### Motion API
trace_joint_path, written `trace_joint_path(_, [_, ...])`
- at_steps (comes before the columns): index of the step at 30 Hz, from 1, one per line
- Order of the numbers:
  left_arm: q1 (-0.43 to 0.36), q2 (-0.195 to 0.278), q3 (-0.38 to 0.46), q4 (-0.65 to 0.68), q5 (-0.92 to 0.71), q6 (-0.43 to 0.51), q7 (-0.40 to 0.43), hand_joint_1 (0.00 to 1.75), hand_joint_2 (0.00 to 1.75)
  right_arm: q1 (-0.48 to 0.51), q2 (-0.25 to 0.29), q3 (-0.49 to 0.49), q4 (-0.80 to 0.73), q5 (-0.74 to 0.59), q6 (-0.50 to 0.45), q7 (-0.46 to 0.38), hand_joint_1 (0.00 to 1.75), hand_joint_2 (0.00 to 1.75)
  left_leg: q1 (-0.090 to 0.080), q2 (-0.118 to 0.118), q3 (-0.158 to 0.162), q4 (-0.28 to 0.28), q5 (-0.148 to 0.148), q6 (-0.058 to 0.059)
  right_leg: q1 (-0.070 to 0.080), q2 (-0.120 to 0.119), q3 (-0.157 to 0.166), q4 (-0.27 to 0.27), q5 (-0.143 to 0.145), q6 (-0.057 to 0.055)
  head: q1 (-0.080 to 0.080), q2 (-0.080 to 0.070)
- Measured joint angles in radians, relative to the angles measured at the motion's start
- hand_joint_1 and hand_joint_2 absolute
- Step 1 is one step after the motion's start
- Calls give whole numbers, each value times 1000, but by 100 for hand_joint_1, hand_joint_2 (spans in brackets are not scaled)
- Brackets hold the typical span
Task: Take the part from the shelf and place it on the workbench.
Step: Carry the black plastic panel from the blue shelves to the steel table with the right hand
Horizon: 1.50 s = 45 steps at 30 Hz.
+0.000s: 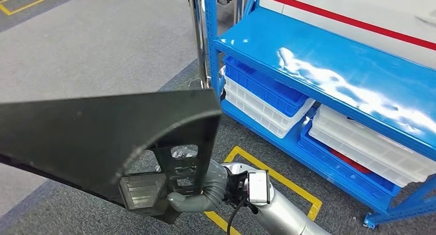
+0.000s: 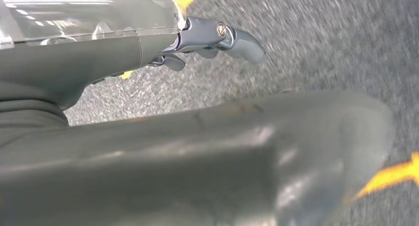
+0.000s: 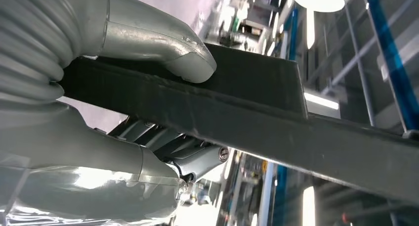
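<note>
You are looking down from the robot's head at a large, flat, dark grey part (image 1: 97,137), a panel with cut-out windows near one end, held out in front of the body above grey carpet. Its long axis runs across the picture, from the left edge toward the middle, and it hangs slightly tilted. The right hand (image 1: 198,194) grips the panel at its windowed end, low in the middle of the view, at the end of a silver forearm rising from below. In the right wrist view the thick grey thumb (image 3: 163,48) presses on one face of the part's edge (image 3: 257,112) while the darker fingers (image 3: 197,159) curl under the other face, so the panel is clamped between them. The left hand (image 2: 212,38) appears in its own wrist view over the carpet with its dark fingers held open and nothing between them; a blurred grey surface lies close beside it, and I cannot tell what it is. So the right hand alone visibly carries the part, holding one end, with most of its length reaching away toward the robot's left. A blue shelf (image 1: 329,75) stands to the right, apart from the panel, with white and blue bins (image 1: 267,104) on its lower level. By my judgement the part is off the shelf and not yet set down.
</note>
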<state>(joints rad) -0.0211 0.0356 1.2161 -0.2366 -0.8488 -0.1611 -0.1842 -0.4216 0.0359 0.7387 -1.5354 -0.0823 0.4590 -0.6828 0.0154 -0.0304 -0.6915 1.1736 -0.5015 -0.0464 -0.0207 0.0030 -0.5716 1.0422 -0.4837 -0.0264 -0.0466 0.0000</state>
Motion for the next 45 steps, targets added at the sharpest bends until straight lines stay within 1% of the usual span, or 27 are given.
trace_joint_path(2, [-3,0,0,0,-6,-4,2,0,0,2,-2,1,0,1,-2,-3,161,175,2,20,-51,112,-46,-4,5,-31,-1,0,-2,-4,0,0])
trace_joint_path(3, [-2,0,0,0,-10,-7,3,0,0,3,-3,1,0,1,-4,-5,161,175,2,23,-59,133,-48,-5,7,-44,-1,0,-3,-5,0,0])
trace_joint_path(5, [3,-1,0,0,-18,-12,9,0,0,3,-3,2,-1,1,-13,-8,161,175,1,31,-11,53,1,2,10,-68,1,0,-6,-6,0,0])
trace_joint_path(7, [3,-2,0,0,-25,-17,15,0,0,4,-3,2,-5,-1,-20,-10,161,175,-8,68,66,-89,51,17,14,-88,6,0,-9,-2,0,0])
trace_joint_path(8, [2,-1,0,0,-27,-20,17,0,0,5,-4,2,-7,-2,-21,-10,161,175,-14,84,88,-131,61,25,15,-96,7,-1,-11,1,0,0])
trace_joint_path(9, [0,-1,0,0,-27,-21,19,0,0,6,-4,3,-9,-2,-22,-11,161,175,-20,93,97,-150,62,32,16,-104,8,-1,-12,5,0,0])
trace_joint_path(11, [0,0,0,0,-24,-20,21,0,0,9,-3,6,-13,-2,-21,-12,161,175,-22,75,98,-157,65,43,17,-119,12,-5,-14,15,0,0])
trace_joint_path(12, [2,1,1,0,-22,-18,21,0,0,10,-2,8,-16,-2,-20,-12,161,175,-20,65,101,-165,69,47,17,-113,14,-2,-18,20,0,0])
trace_joint_path(14, [0,2,2,0,-18,-10,22,0,0,10,-1,10,-27,-2,-17,-11,161,175,-12,45,110,-181,79,57,15,-67,-3,48,-53,28,1,0])
trace_joint_path(16, [-6,2,4,0,-16,-4,19,0,0,14,-4,12,-35,-3,-16,-5,161,175,-10,23,110,-185,82,61,11,-18,-61,168,-113,31,2,0])
trace_joint_path(17, [-7,2,6,0,-15,-4,16,0,0,17,-6,13,-37,-3,-16,-2,161,175,-9,10,109,-184,82,62,10,-9,-92,226,-134,32,2,0])
trace_joint_path(18, [-7,3,7,0,-16,-5,14,0,0,20,-9,14,-38,-3,-17,1,161,175,-9,-4,110,-183,82,62,9,-6,-111,256,-136,34,2,0])
trace_joint_path(20, [-5,6,8,0,-18,-11,10,0,0,22,-13,16,-38,-1,-20,3,161,175,-7,-33,110,-177,79,58,4,0,-98,210,-82,38,2,0])
trace_joint_path(22, [-5,8,8,0,-21,-13,6,0,0,23,-16,17,-38,6,-22,4,161,175,-6,-61,104,-160,71,48,-5,39,-45,86,-16,41,2,0])
trace_joint_path(24, [-6,11,8,0,-25,-16,0,0,0,23,-19,19,-37,16,-22,5,161,175,-4,-85,90,-146,66,34,-10,76,-21,23,1,39,1,0])
trace_joint_path(26, [-3,11,8,0,-29,-20,-6,0,0,22,-20,23,-36,25,-19,4,161,175,2,-106,79,-145,68,21,-7,68,-22,20,-2,28,1,0])
trace_joint_path(27, [0,11,8,0,-32,-23,-9,0,0,20,-20,26,-34,29,-16,4,161,175,3,-98,76,-141,68,15,-7,56,-19,17,-1,22,1,0])
trace_joint_path(29, [2,10,8,0,-37,-26,-15,0,0,17,-20,31,-29,34,-12,2,161,175,0,-45,55,-96,44,7,-7,28,-12,9,1,9,-2,0])
trace_joint_path(31, [-3,10,8,0,-43,-29,-18,0,0,16,-23,33,-21,36,-10,-2,161,175,-1,11,-3,21,-12,2,-1,-3,-7,8,-3,0,-5,0])
trace_joint_path(33, [-4,9,7,0,-48,-30,-19,0,0,15,-28,33,-12,40,-11,-6,161,175,0,23,-55,123,-45,0,5,-33,-6,8,-6,-4,-5,0])
trace_joint_path(34, [-2,9,7,0,-49,-30,-19,0,0,15,-31,34,-8,43,-12,-8,161,175,1,25,-57,127,-36,1,7,-46,-5,8,-8,-5,-5,0])
trace_joint_path(36, [3,9,7,0,-51,-29,-16,0,0,13,-34,34,-2,48,-15,-9,161,175,-3,38,0,18,26,11,11,-70,1,8,-13,-5,-5,0])
trace_joint_path(38, [1,10,7,0,-55,-28,-13,0,0,9,-36,34,2,52,-19,-10,161,175,-14,76,66,-107,66,29,16,-91,8,5,-18,-1,-5,0])
trace_joint_path(40, [-2,11,7,0,-58,-27,-12,0,0,5,-36,34,6,53,-21,-10,161,175,-25,91,82,-146,68,43,16,-109,12,0,-19,7,-4,0])
trace_joint_path(42, [1,11,6,0,-59,-27,-12,0,0,2,-37,36,9,54,-23,-11,161,175,-24,71,86,-161,75,53,15,-120,20,-6,-21,17,-4,0])
trace_joint_path(43, [4,10,6,0,-59,-28,-13,0,0,0,-37,37,10,55,-26,-11,161,175,-20,61,94,-173,81,57,13,-105,21,-1,-28,21,-4,0])
trace_joint_path(45, [3,9,7,0,-61,-34,-16,0,0,-5,-39,41,12,61,-36,-7,161,175,-12,41,109,-194,94,64,11,-51,-5,63,-68,27,-3,0])
